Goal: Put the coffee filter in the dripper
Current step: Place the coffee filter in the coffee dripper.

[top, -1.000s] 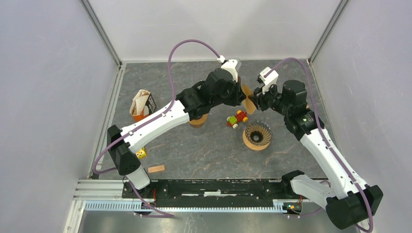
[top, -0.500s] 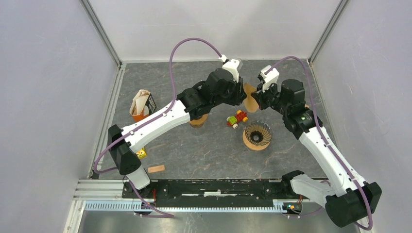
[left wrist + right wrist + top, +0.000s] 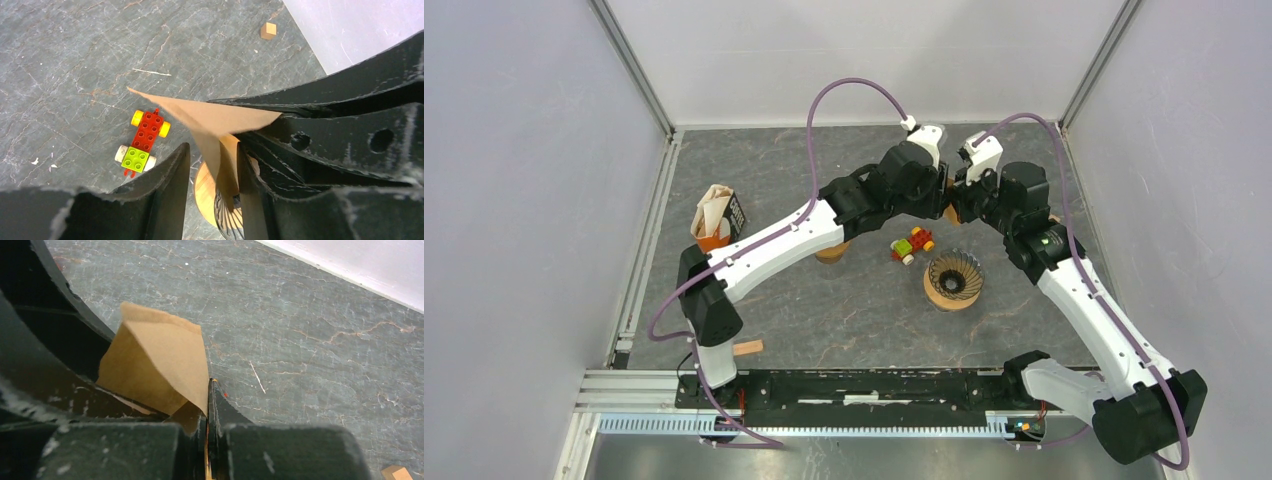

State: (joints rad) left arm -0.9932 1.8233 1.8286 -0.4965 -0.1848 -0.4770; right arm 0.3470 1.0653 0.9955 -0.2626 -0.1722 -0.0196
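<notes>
The brown paper coffee filter (image 3: 160, 365) is pinched at its edge by my right gripper (image 3: 207, 405), which is shut on it. In the top view only a sliver of the filter (image 3: 948, 212) shows between the two grippers, above and behind the dripper (image 3: 954, 280). The dripper is a black ribbed cone on a round wooden base. My left gripper (image 3: 212, 190) is open, its jaws standing on either side of the hanging filter (image 3: 215, 120) without pinching it. The dripper (image 3: 220, 200) shows below it. In the top view my left gripper (image 3: 932, 192) is close against my right gripper (image 3: 959, 197).
A toy car of red and green bricks (image 3: 912, 243) lies left of the dripper. A holder with spare filters (image 3: 717, 215) stands at the left. A round wooden piece (image 3: 832, 252) lies under the left arm. A small wooden cube (image 3: 268, 31) lies near the right wall, and a wooden block (image 3: 746, 347) lies near the front rail.
My left arm has swung right, bringing its gripper up against the right gripper. The filter, plainly visible between them before, is now mostly hidden. The right gripper has barely moved.
</notes>
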